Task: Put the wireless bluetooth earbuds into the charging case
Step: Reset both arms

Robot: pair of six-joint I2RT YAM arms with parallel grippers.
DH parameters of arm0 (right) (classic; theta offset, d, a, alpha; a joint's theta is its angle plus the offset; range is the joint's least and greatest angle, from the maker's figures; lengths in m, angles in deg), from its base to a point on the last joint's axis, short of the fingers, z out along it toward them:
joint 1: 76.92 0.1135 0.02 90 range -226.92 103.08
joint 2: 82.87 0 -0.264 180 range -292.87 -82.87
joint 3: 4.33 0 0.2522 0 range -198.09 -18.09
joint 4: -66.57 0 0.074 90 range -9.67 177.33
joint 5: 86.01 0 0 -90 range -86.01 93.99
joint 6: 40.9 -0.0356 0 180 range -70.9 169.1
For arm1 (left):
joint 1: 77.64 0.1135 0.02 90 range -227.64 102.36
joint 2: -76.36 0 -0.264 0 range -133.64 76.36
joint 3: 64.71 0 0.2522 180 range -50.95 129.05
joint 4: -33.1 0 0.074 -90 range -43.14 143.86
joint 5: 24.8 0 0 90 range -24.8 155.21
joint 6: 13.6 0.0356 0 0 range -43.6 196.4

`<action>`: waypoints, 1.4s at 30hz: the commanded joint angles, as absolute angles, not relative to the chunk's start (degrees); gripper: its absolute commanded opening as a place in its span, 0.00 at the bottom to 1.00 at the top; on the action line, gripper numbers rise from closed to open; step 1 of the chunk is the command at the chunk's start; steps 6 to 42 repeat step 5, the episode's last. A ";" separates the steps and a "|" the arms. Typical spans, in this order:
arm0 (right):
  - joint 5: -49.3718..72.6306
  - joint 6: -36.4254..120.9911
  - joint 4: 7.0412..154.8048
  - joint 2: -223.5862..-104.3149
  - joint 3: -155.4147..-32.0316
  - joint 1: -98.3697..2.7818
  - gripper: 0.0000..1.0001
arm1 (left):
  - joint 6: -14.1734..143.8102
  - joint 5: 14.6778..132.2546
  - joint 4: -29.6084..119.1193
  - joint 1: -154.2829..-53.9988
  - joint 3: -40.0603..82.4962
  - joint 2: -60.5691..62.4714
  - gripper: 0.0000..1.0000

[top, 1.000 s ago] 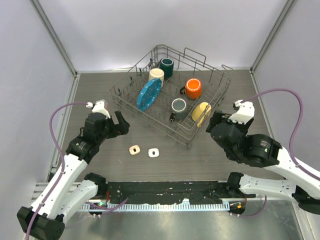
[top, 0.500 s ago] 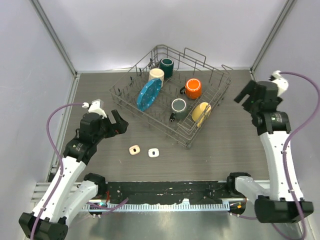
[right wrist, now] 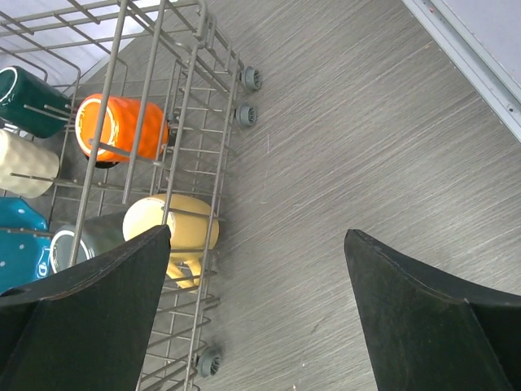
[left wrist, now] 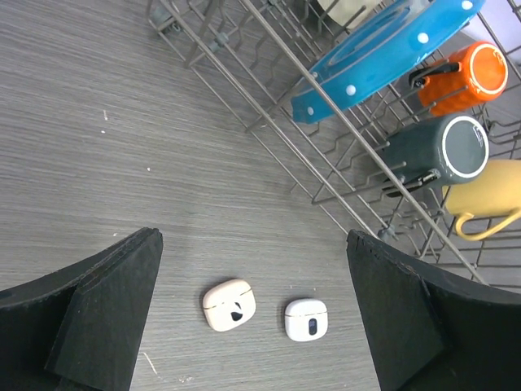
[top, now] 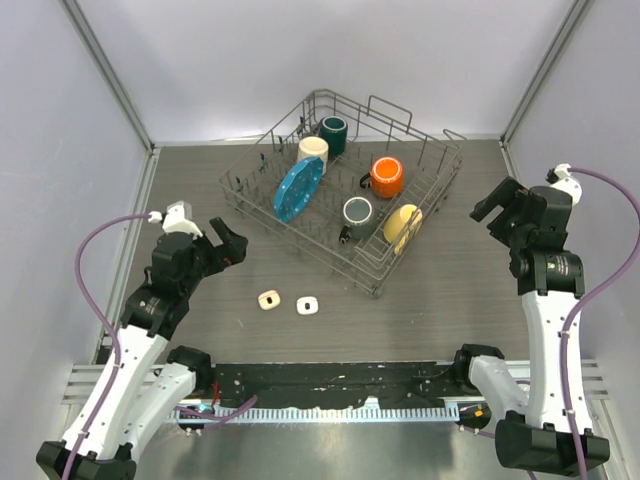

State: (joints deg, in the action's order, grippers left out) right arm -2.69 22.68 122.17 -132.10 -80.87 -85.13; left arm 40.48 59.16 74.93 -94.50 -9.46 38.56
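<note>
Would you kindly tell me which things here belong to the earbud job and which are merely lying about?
For the job: beige case; white case.

Lying about: rack; blue plate; orange mug; grey mug; yellow mug; teal mug; cream mug.

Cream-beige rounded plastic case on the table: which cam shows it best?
Left wrist: the cream-beige rounded plastic case sits large, sharp and unobstructed beside the white rounded plastic case. Top external shows only a tiny blob. Right wrist misses it.
</note>
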 commanded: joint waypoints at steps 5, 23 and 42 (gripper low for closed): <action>-2.77 23.34 120.32 -131.12 -81.54 -85.27 0.93 | 41.41 54.57 73.32 -94.25 -9.47 41.46 1.00; -2.77 23.34 120.32 -131.12 -81.54 -85.27 0.93 | 41.41 54.57 73.32 -94.25 -9.47 41.46 1.00; -2.77 23.34 120.32 -131.12 -81.54 -85.27 0.93 | 41.41 54.57 73.32 -94.25 -9.47 41.46 1.00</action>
